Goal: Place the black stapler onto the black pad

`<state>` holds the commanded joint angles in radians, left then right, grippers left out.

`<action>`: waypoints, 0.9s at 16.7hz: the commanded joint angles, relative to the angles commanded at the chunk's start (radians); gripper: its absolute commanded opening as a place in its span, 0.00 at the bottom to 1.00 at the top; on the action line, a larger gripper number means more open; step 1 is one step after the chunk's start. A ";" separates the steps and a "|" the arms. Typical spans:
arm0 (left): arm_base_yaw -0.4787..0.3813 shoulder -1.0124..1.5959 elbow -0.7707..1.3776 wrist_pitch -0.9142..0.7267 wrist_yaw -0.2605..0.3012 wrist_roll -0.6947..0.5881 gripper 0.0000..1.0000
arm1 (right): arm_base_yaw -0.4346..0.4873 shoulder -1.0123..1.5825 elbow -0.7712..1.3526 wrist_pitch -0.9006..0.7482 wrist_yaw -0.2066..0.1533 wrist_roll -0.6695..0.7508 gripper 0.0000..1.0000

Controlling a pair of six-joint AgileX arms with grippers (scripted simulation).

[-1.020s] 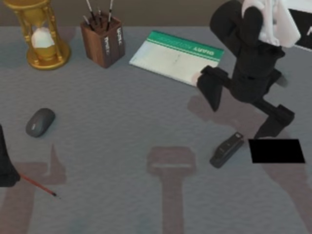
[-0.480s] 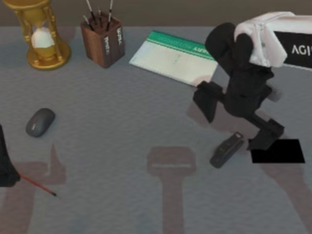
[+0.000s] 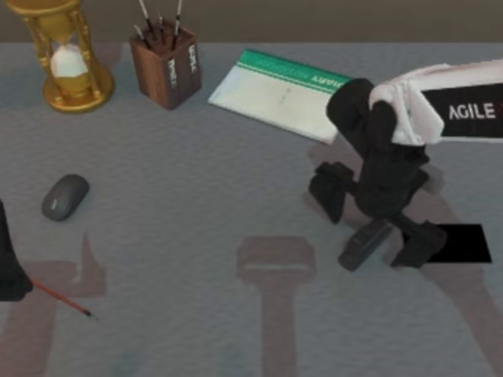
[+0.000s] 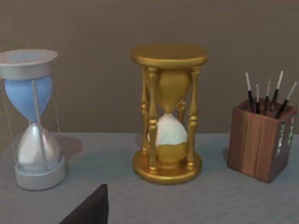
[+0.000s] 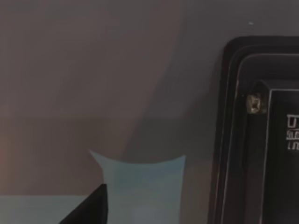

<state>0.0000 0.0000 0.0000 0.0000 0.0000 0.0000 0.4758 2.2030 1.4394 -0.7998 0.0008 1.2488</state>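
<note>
1. The fingers (image 3: 334, 188) of the right gripper (image 3: 376, 216) are spread wide, nothing held, straddling the upper end of the black stapler (image 3: 363, 245).
2. The stapler is lying on the surface, just beside the black pad (image 3: 465, 243).
3. The left gripper (image 3: 9, 271) is parked at the left edge.

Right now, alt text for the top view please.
The right claw is down over the black stapler, whose upper end it hides, just left of the black pad. Behind lie a white diary, pen holder and gold hourglass; a mouse sits far left.
</note>
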 joint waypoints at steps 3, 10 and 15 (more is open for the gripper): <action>0.000 0.000 0.000 0.000 0.000 0.000 1.00 | 0.000 0.000 0.000 0.000 0.000 0.000 0.85; 0.000 0.000 0.000 0.000 0.000 0.000 1.00 | 0.000 0.000 0.000 0.000 0.000 0.000 0.32; 0.000 0.000 0.000 0.000 0.000 0.000 1.00 | 0.000 0.000 0.000 0.000 0.000 0.000 0.00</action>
<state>0.0000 0.0000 0.0000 0.0000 0.0000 0.0000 0.4758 2.2030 1.4394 -0.7998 0.0008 1.2488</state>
